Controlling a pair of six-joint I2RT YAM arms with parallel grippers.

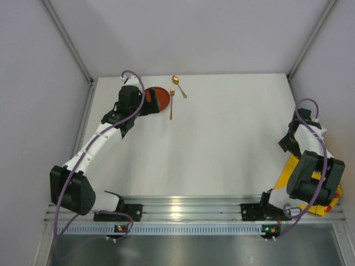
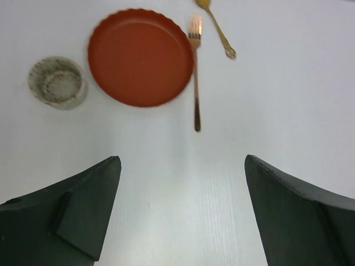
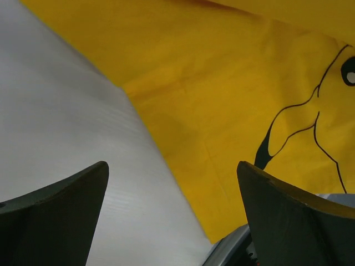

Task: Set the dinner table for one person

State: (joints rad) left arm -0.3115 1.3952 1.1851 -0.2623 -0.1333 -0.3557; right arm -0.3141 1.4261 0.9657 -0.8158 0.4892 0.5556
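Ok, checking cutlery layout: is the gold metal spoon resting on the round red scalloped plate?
No, the gold metal spoon lies on the matte-white tabletop, clear of the round red scalloped plate.

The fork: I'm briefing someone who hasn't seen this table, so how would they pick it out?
On the white dinner table, look at the far end for the red plate. The fork lies straight along the plate's edge on the side away from the speckled cup; unlike the slanted gold spoon beyond it, it has tines.

Plate (image 2: 141, 58) left of fork (image 2: 196, 77), spoon (image 2: 218, 31) behind, seemingly apart
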